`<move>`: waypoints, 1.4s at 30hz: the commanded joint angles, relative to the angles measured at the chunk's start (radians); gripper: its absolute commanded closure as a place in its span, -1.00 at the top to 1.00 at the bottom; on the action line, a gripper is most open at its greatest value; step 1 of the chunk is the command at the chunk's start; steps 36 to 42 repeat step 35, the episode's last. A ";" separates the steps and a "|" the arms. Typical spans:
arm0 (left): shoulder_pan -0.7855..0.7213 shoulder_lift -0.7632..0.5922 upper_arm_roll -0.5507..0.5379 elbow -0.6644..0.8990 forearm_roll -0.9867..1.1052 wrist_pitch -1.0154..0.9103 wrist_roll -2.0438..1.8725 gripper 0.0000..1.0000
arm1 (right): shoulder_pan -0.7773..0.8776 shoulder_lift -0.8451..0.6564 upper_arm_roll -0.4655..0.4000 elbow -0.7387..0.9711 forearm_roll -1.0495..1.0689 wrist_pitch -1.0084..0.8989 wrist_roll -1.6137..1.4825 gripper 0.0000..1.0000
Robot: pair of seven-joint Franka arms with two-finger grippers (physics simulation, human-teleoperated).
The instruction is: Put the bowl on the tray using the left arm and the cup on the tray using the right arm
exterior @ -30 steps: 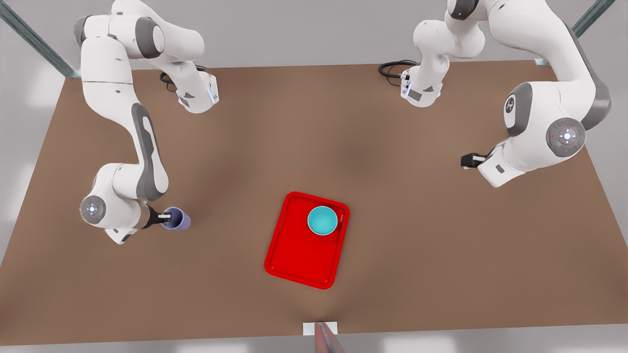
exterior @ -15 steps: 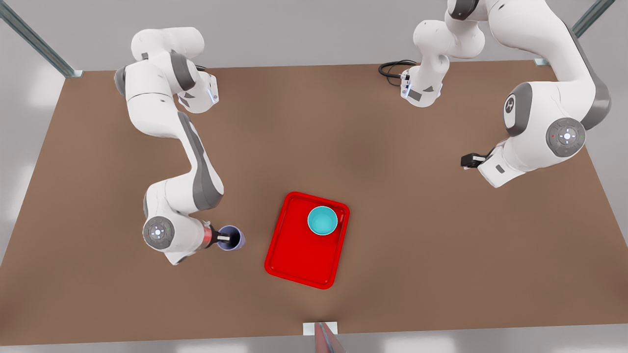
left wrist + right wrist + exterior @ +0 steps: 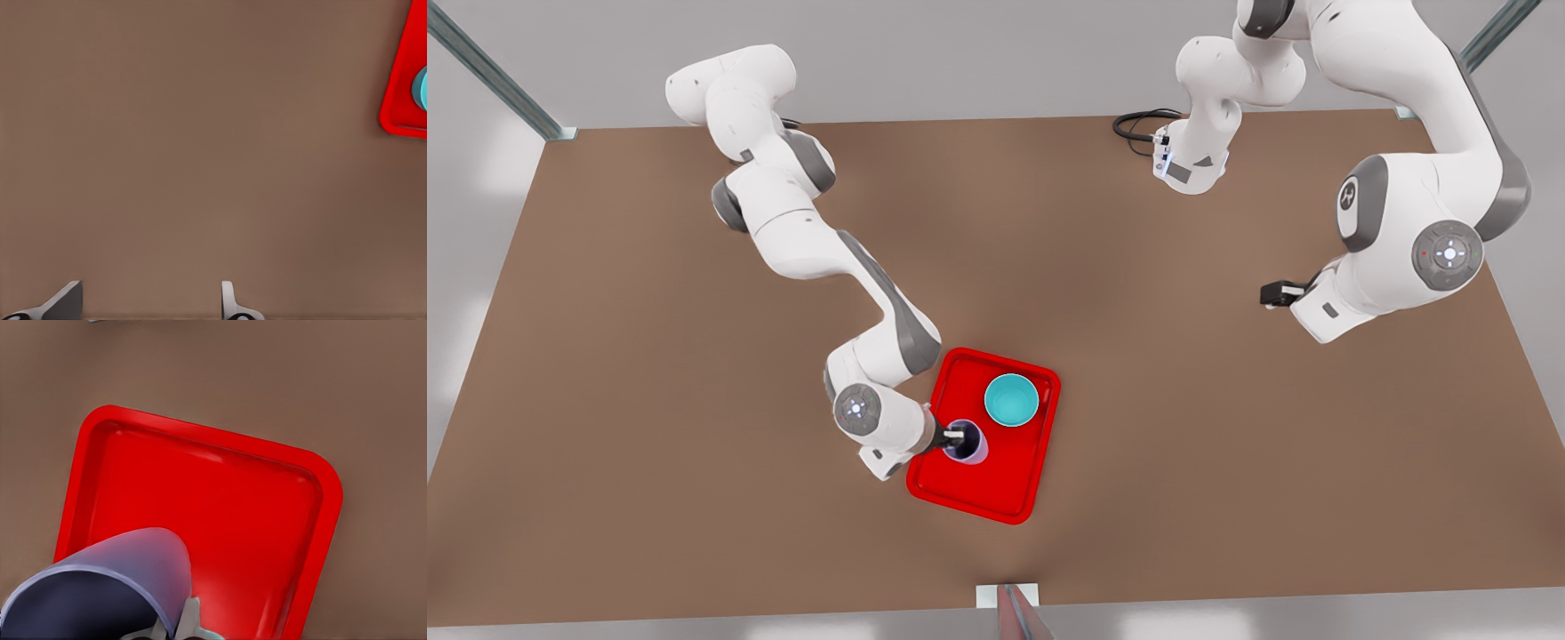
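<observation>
- Right gripper [image 3: 953, 437]: pinches the cup [image 3: 966, 442] by its rim, above the tray [image 3: 974, 484].
- Bowl [image 3: 1011, 399]: on tray, near the cup.
- Left gripper [image 3: 1273, 292]: spread, empty, waiting well apart.
- Risk: a rim-held cup released tilted may tip over.

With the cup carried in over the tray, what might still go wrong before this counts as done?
1. The right tool pinches only the rim of the cup; the cup looks tilted in the right wrist view, so it might tip on release.
2. The cup hangs near the tray edge on the front view's left; released there, it may catch the rim.
3. The bowl sits close by and might get bumped.
</observation>
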 commanded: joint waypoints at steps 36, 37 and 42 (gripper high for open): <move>0.000 0.001 -0.001 0.014 0.001 0.003 -0.003 1.00 | -0.492 -1.011 -0.073 -1.012 -0.066 -0.261 -0.256 1.00; 0.000 0.001 -0.001 0.014 0.001 0.003 -0.003 1.00 | -0.492 -1.011 -0.073 -1.012 -0.066 -0.261 -0.256 1.00; 0.000 0.001 -0.001 0.014 0.001 0.003 -0.003 1.00 | -0.492 -1.011 -0.073 -1.012 -0.066 -0.261 -0.256 1.00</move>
